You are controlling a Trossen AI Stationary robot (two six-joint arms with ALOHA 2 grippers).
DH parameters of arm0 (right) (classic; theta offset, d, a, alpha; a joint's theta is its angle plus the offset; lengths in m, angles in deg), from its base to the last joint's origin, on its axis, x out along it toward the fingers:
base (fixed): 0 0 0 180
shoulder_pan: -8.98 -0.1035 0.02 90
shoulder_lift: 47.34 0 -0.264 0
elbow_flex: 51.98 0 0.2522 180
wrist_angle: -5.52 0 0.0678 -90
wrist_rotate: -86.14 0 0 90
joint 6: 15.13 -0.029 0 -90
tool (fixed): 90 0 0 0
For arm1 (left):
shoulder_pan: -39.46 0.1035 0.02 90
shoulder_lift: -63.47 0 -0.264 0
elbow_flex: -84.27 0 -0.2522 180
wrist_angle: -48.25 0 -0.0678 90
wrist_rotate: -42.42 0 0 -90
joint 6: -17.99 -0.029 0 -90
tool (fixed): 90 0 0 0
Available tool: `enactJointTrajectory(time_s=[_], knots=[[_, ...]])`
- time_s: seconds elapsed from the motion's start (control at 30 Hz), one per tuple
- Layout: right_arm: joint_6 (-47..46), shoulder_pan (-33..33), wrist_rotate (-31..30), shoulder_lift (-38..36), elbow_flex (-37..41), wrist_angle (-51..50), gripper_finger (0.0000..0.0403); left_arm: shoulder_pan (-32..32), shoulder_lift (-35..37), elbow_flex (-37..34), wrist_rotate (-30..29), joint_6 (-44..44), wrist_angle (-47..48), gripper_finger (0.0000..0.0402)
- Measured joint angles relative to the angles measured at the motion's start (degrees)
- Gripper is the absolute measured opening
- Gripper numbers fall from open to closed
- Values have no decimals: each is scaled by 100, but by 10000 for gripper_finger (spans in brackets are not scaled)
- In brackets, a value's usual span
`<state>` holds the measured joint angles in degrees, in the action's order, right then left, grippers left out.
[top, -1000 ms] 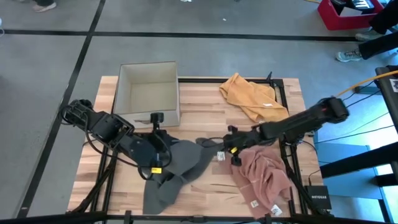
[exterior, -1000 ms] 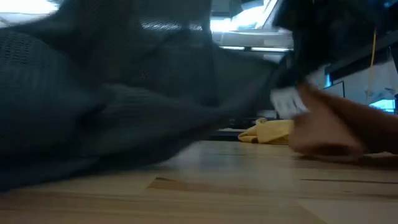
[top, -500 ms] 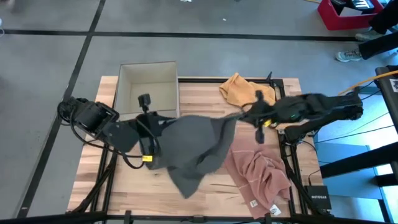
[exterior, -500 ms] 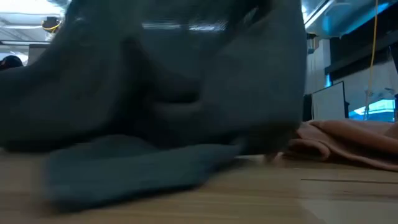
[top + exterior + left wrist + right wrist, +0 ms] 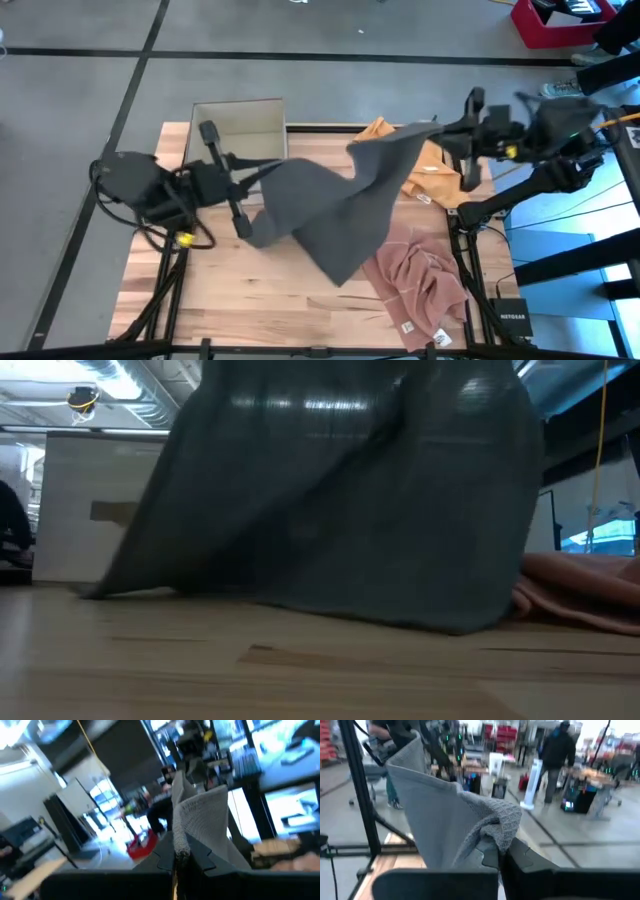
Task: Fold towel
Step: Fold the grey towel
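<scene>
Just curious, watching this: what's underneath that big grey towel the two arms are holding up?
Under the grey towel, stretched between the left gripper and right gripper, lie bare wooden table, part of a yellow cloth and the top of a pink cloth. Anything else beneath it is covered.

the dark grey woven-cloth towel [image 5: 335, 205] hangs stretched in the air above the table's middle, lifted by two corners: one toward 9 o'clock, the other toward 2 o'clock and higher. between them its top edge sags. its loose lower part drapes down to a point toward 6 o'clock, and in the low view its hem [image 5: 400, 615] reaches the wooden tabletop.
</scene>
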<state>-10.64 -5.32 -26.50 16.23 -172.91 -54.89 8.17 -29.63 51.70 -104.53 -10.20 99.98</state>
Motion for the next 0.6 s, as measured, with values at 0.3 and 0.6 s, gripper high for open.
enactJointTrajectory(time_s=[0.3,0.6], knots=[[699,2,-203,607,-1444,-190,3,-175,67,133,-322,-1297,-1192,8],[953,2,-329,1271,-2302,-356,4,-622,101,133,-1056,-1874,-1432,8]])
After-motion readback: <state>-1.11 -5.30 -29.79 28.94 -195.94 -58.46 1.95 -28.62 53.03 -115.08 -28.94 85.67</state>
